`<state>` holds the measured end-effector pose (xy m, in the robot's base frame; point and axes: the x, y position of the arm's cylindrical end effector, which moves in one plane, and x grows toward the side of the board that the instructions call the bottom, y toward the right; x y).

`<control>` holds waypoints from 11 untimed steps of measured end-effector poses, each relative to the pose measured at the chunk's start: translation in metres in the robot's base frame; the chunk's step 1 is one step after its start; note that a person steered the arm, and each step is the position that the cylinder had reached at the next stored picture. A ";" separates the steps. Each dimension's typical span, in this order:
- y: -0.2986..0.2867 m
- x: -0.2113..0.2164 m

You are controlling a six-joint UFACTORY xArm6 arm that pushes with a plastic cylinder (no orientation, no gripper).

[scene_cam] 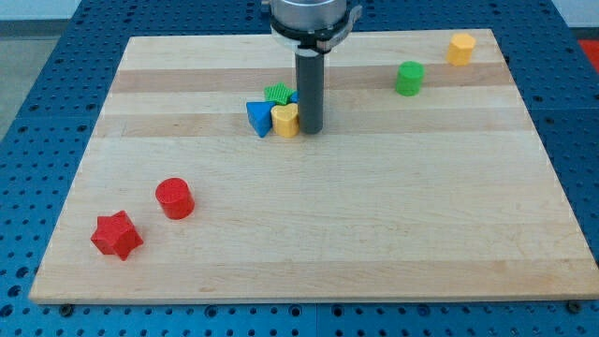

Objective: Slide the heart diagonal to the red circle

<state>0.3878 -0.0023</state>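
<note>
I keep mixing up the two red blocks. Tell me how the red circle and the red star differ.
The red circle is a smooth round cylinder; the red star has jutting points. The circle sits higher and further toward the view's right; the star is nearer the board's bottom-left corner. Both are red, standing apart, far from my tip.
</note>
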 end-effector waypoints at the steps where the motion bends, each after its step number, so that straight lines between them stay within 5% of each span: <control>1: 0.000 -0.014; 7: -0.019 -0.023; 11: -0.083 0.022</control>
<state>0.4095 -0.0849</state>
